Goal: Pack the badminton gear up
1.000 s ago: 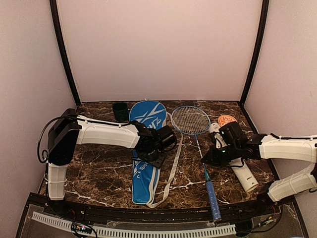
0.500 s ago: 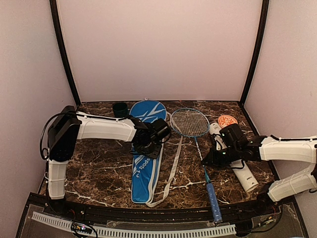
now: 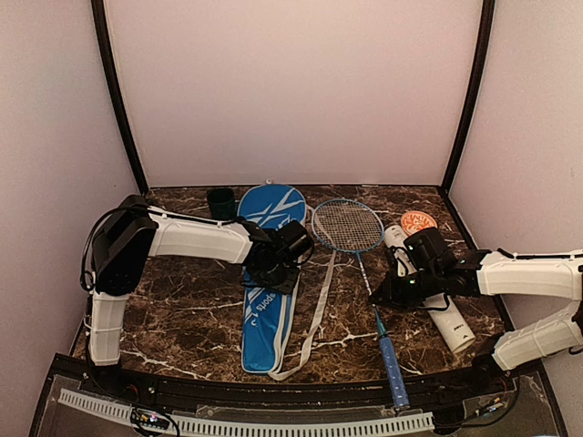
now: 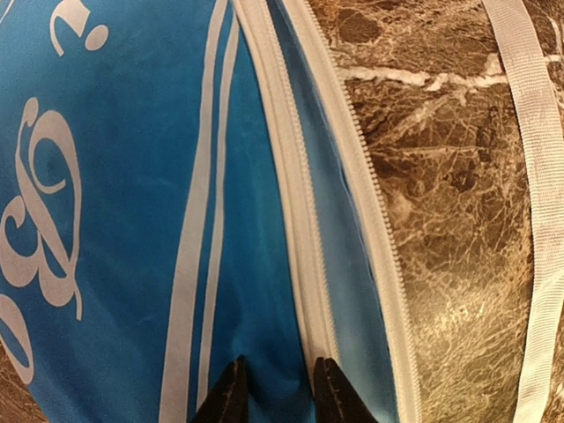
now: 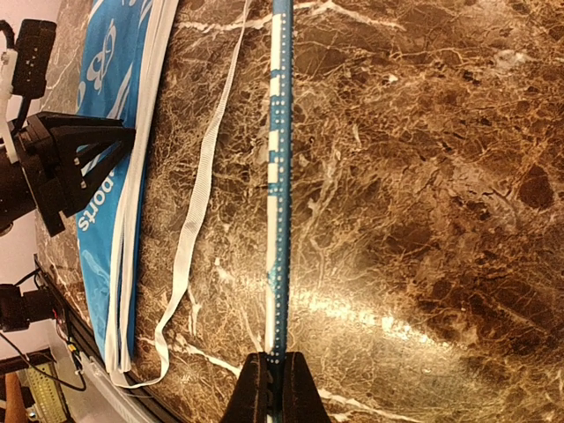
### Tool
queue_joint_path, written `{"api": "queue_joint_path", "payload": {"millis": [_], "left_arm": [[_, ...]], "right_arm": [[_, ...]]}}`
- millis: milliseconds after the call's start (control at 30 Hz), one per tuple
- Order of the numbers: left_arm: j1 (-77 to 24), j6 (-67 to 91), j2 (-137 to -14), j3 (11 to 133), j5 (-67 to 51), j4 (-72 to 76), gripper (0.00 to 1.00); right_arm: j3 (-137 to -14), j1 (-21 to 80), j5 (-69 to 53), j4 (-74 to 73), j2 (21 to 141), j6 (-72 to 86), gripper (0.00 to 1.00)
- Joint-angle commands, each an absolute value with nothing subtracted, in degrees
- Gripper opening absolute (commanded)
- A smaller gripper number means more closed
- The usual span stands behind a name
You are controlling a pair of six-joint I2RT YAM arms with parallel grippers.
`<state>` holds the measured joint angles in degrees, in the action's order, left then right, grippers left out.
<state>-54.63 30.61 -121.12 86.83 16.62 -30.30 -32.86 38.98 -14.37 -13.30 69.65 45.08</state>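
at 9 o'clock of the racket [image 5: 280, 176] lies the bag [image 4: 132, 220]; left gripper [image 4: 282, 392] jaws slightly apart by its zipper [image 4: 291, 220], grip unclear. right gripper [image 5: 273, 383] pinches the racket shaft. next, probably: open the flap, slide the racket in.

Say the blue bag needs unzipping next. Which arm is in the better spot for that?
Probably left: the left claw is down on the bag, tips right beside the white zipper. The right claw is shut on the racket shaft, off to the side of the bag.
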Motion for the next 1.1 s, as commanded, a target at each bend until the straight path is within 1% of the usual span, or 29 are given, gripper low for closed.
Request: {"api": "queue_joint_path", "payload": {"millis": [0, 33, 67, 167, 433, 633, 900, 1067], "left_arm": [[-54.5, 31.1, -122.1, 86.3, 16.6, -31.3, 0.2], [-54.5, 31.2, -122.1, 86.8, 16.9, -31.9, 0.16], [-54.5, 31.2, -122.0, 87.3, 17.1, -32.5, 0.09], [-54.5, 31.0, -121.0, 88.2, 17.2, -33.5, 0.0], [-54.3, 31.2, -115.9, 87.3, 16.8, -31.2, 0.0], [-53.8, 31.5, -110.4, 83.6, 16.6, -27.6, 0.0], [-51.7, 32.6, -106.2, 78.7, 12.3, -22.0, 0.0], [-51.6, 32.9, -104.2, 77.2, 11.5, -19.1, 0.0]], "right_arm": [[-32.5, 39.4, -14.8, -10.4, 68.8, 44.6, 0.0], [-32.6, 39.4, -14.8, -10.4, 68.8, 44.6, 0.0], [-32.6, 39.4, -14.8, -10.3, 68.8, 44.6, 0.0], [-32.8, 39.4, -15.0, -10.3, 69.0, 44.6, 0.0], [-33.2, 39.8, -16.1, -11.1, 68.4, 43.5, 0.0], [-33.4, 40.5, -16.2, -13.0, 67.5, 42.6, 0.0], [-32.8, 42.9, -16.3, -19.8, 63.3, 41.7, 0.0], [-30.8, 45.6, -16.8, -22.5, 61.1, 42.9, 0.0]]}}
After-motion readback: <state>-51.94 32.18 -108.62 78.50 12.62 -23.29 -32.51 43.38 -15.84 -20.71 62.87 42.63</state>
